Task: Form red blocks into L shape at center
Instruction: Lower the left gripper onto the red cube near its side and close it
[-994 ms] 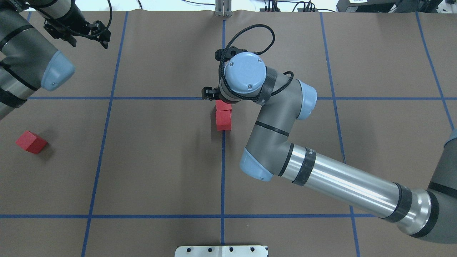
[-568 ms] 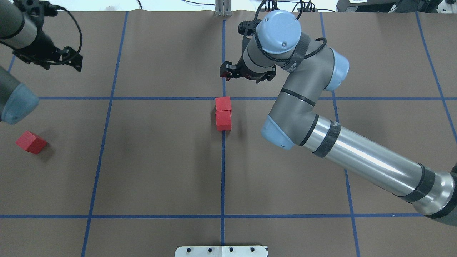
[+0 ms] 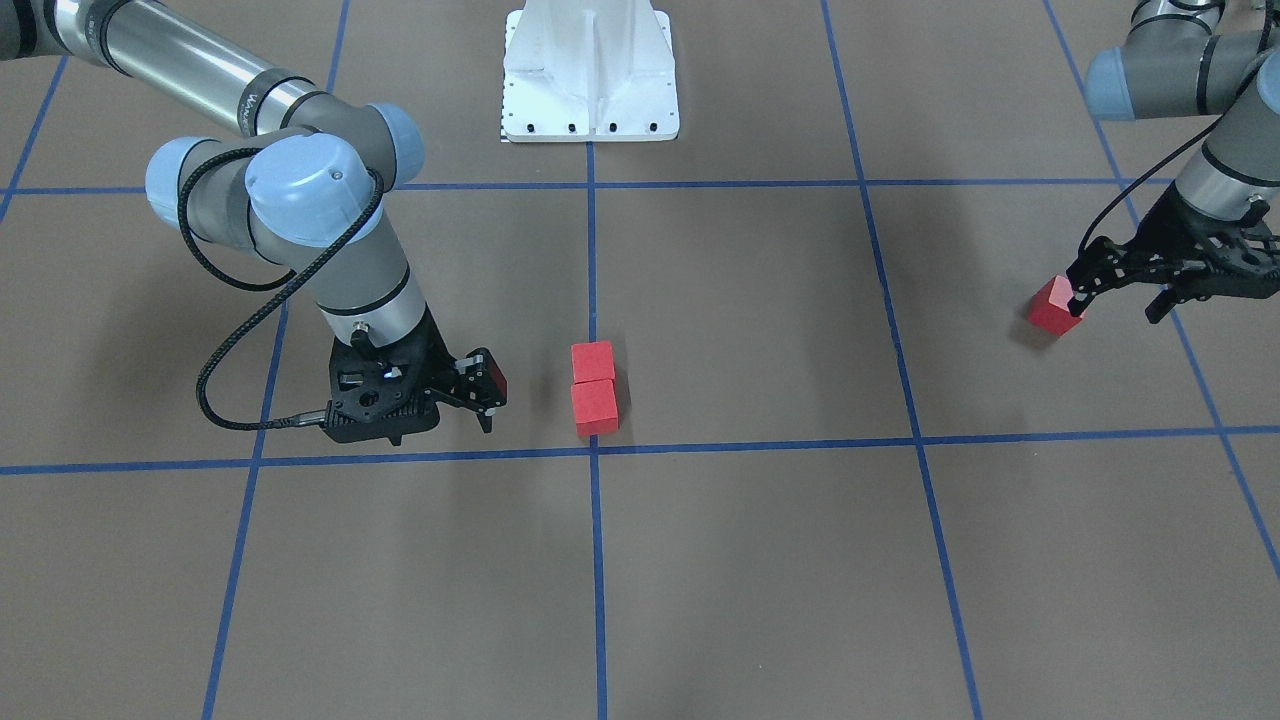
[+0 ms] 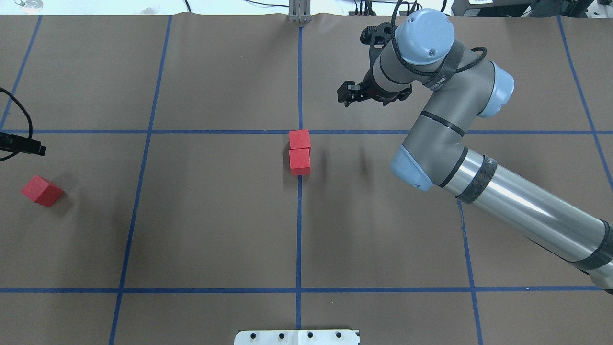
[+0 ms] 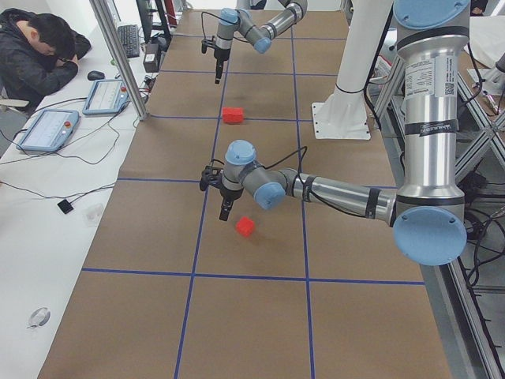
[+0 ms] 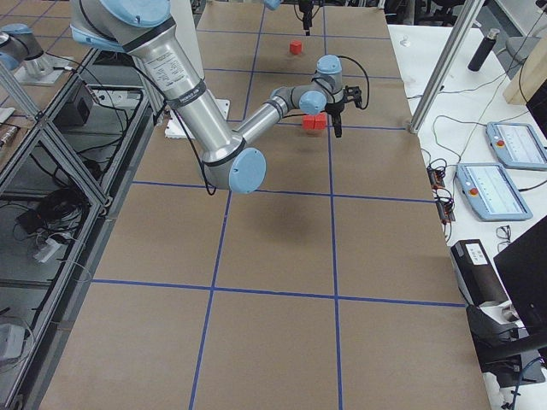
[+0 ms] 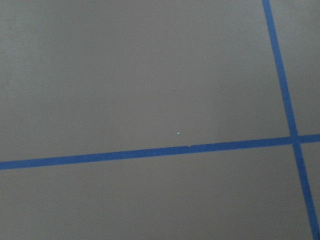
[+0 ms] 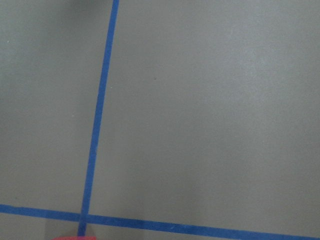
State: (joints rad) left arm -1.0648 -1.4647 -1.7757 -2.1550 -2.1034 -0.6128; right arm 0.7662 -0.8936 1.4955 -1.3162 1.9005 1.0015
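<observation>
Three red blocks [image 4: 300,151] lie on the counter [image 4: 215,230]. Two touch face to face on a blue tape line [image 4: 299,230], just on the robot's side of the center [image 3: 594,450]. The third block [image 4: 41,190] sits askew, well apart toward the robot's left end.

The right hand [image 3: 412,405] hangs beside the pair, apart from it and released. One finger [image 3: 488,388] shows plainly; the other is masked by the wrist housing. The left hand [image 3: 1118,298] is released with fingers spread near the third block; the front view cannot settle whether they touch. The overhead view cuts this hand off at its edge.

The left wrist view shows only paper and tape. The right wrist view adds a red sliver at its bottom edge.

The counter is covered in brown paper with a blue grid and carries a white base plate [image 3: 588,70]. An operator [image 5: 35,51] slumps at a white side table [image 5: 47,237] with tablets [image 5: 47,130].
</observation>
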